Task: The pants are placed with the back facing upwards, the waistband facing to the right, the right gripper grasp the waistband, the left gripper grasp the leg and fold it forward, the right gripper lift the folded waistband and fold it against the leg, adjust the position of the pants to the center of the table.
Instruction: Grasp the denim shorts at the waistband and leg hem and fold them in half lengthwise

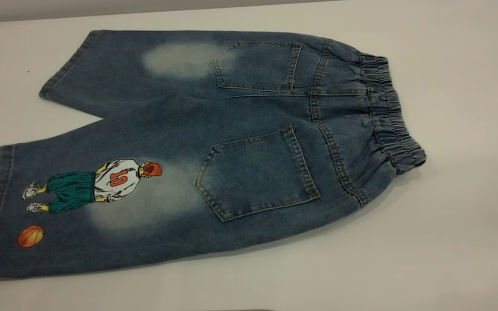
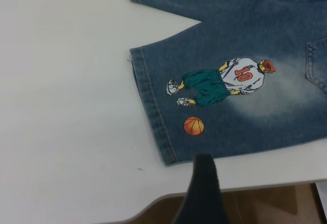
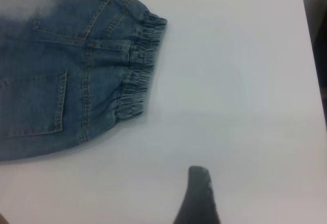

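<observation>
Exterior: the pants (image 1: 197, 147) lie flat on the table (image 1: 456, 224), back up, waistband (image 1: 389, 112) rightward, near leg hem cropped; neither of my grippers shows. Left wrist: only one dark tip of my left gripper (image 2: 203, 193) shows, near the printed leg's hem; grip state cannot be told. Right wrist: one tip of my right gripper (image 3: 199, 196) shows, apart from the waistband; state likewise unclear.

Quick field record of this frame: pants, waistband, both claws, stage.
pants: flat, unfolded, back pockets up, on the table
waistband: at the right end, untouched
left claw: above the table edge near the printed leg's hem, holding nothing
right claw: over bare table, apart from the waistband
stage: no grasp yet
</observation>
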Robot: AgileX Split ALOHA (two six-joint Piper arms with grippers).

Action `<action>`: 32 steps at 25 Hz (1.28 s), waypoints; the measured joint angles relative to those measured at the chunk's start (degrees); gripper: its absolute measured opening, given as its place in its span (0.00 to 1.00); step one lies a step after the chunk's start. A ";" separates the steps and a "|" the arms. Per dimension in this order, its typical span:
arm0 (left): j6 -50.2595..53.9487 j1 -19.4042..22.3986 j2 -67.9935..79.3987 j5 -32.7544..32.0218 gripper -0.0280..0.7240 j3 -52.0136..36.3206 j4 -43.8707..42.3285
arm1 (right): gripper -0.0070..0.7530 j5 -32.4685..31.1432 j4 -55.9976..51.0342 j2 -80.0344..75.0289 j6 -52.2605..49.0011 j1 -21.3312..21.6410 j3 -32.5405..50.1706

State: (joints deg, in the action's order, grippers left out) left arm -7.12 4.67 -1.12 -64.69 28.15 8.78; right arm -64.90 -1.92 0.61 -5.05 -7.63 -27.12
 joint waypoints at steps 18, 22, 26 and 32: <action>0.00 0.00 0.00 0.00 0.75 0.00 0.00 | 0.66 0.00 0.00 -0.06 0.00 0.00 0.00; 2.16 0.00 1.12 2.53 0.75 1.07 0.64 | 0.66 2.05 -2.27 -3.56 0.38 0.00 -1.05; 2.70 0.00 10.97 8.61 0.75 3.58 2.92 | 0.66 8.62 -6.43 -14.56 3.32 0.00 -1.23; -7.51 0.00 31.13 14.38 0.75 10.72 5.27 | 0.68 20.47 -15.14 -35.19 10.58 0.00 -1.23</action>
State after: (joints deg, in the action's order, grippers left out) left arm -14.62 4.67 30.02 -50.30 38.86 14.05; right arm -44.43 -17.05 -34.58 5.52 -7.63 -28.35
